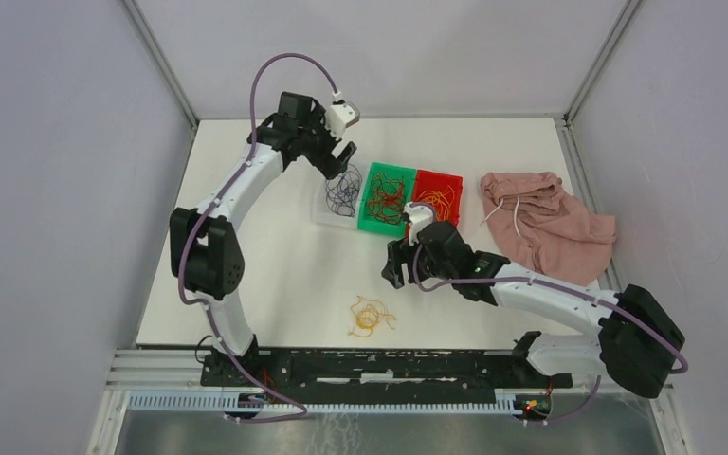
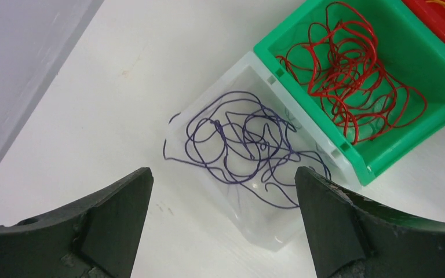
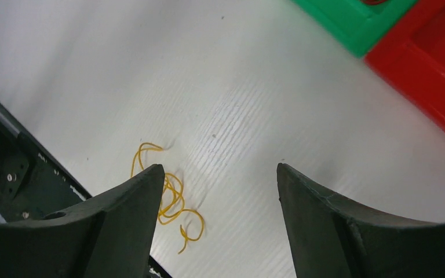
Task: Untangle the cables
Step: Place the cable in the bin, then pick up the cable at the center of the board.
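A small clump of yellow cables (image 1: 370, 316) lies loose on the white table near the front edge; it also shows in the right wrist view (image 3: 171, 197). Purple cables (image 2: 243, 145) fill a clear bin (image 1: 342, 194), red cables (image 2: 353, 75) fill the green bin (image 1: 387, 198), and yellow cables lie in the red bin (image 1: 439, 195). My left gripper (image 1: 339, 163) hovers open and empty above the clear bin. My right gripper (image 1: 400, 268) is open and empty above the table, between the bins and the loose yellow clump.
A crumpled pink cloth (image 1: 545, 226) with a white drawstring lies at the right, beside the red bin. A black rail (image 1: 379, 365) runs along the table's front edge. Grey walls close in the left, right and back.
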Controlling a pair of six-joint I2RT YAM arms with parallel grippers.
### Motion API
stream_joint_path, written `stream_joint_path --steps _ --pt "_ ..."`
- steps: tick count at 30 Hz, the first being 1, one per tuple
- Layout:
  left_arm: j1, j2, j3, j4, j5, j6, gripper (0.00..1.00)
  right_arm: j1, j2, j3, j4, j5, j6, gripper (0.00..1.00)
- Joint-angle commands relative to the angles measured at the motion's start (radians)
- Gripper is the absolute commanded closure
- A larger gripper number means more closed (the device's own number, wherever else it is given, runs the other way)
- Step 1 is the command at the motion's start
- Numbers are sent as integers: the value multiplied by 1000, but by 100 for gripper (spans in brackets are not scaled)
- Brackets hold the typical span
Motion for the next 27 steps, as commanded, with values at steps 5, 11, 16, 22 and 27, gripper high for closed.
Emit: stream_joint_path --steps 5,11,16,22,27 --pt "54 -137 7 -188 89 -3 1 148 163 102 41 -204 -192 19" --pt "172 -244 -13 -220 206 -73 1 205 298 132 56 -186 -260 17" --pt "282 -368 -123 -192 302 -84 1 234 402 172 26 -137 -314 27" --pt "432 -430 -215 -143 332 -98 1 220 322 217 -56 -69 -298 89" --pt "512 -432 -227 -120 371 -123 4 132 157 288 -140 -104 -232 100"
